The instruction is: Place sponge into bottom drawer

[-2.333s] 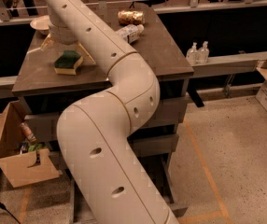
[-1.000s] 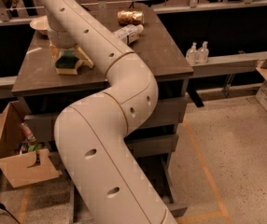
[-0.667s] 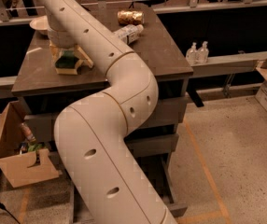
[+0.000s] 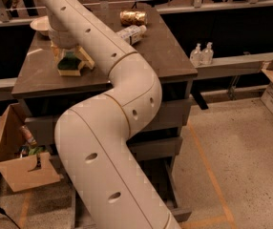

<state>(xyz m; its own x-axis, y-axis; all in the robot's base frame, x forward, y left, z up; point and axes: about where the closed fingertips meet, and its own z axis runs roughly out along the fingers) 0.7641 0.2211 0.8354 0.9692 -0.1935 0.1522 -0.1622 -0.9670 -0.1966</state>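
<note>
The sponge (image 4: 69, 64), dark green on pale yellow foam, lies on the dark cabinet top (image 4: 165, 56) near its left front part. My gripper (image 4: 70, 56) is down over the sponge and straddles it, at the end of the big cream arm that runs from the lower centre up to the top left. The bottom drawer (image 4: 180, 213) is pulled out at floor level under the cabinet. The arm hides most of it.
On the cabinet top stand a white bowl (image 4: 40, 25) at the back left, a gold can (image 4: 132, 17) and a lying plastic bottle (image 4: 131, 32). Two small bottles (image 4: 201, 54) stand on a ledge at right. An open cardboard box (image 4: 17, 159) sits on the floor at left.
My gripper has come down from just above the sponge onto it. Over the last second nothing has visibly moved, and the sponge still rests on the cabinet top.
</note>
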